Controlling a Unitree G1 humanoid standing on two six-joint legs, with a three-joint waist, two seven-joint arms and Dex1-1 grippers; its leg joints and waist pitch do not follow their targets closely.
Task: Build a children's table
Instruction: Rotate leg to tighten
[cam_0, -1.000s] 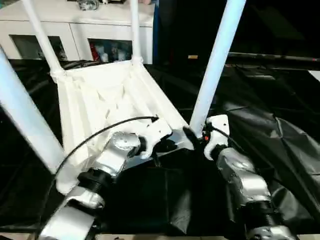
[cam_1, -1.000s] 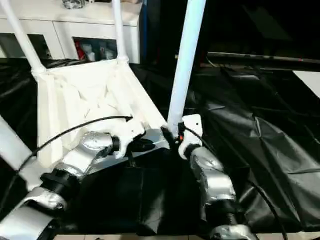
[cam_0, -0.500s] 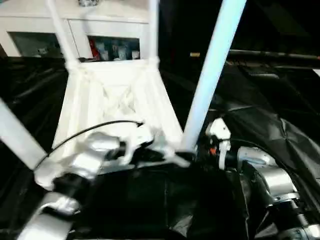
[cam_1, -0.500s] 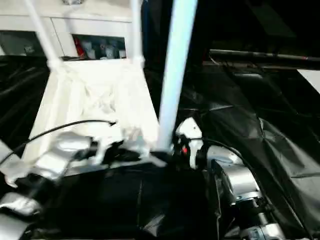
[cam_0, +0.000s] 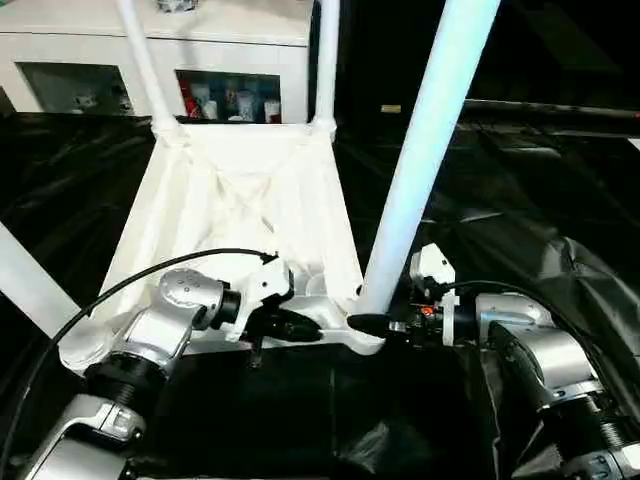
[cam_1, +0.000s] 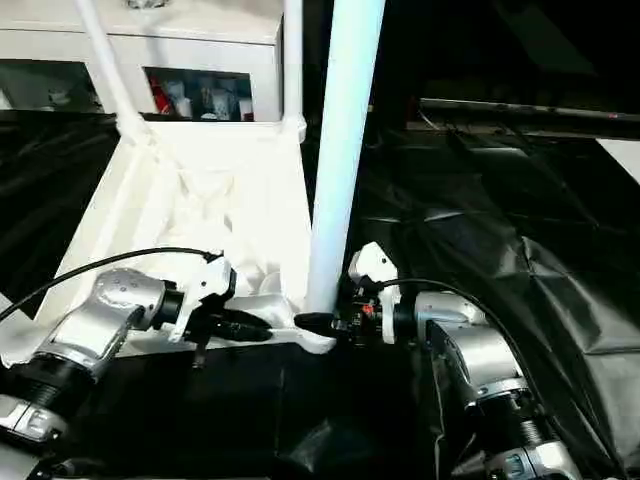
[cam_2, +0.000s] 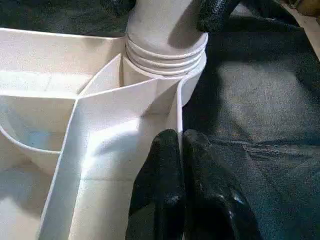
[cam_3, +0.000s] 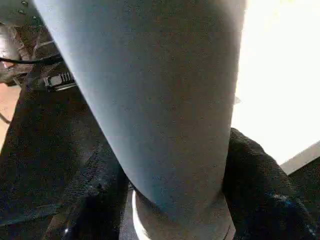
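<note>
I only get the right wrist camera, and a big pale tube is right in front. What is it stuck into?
Observer: That leg stands in the near right corner socket of the upside-down table top.
Operator: Where's the other gripper?
Observer: The left gripper is shut, with its tips at the top's near rim, beside that socket.
Operator: Are more legs in?
Observer: Yes, the other three legs stand in their corners too.
</note>
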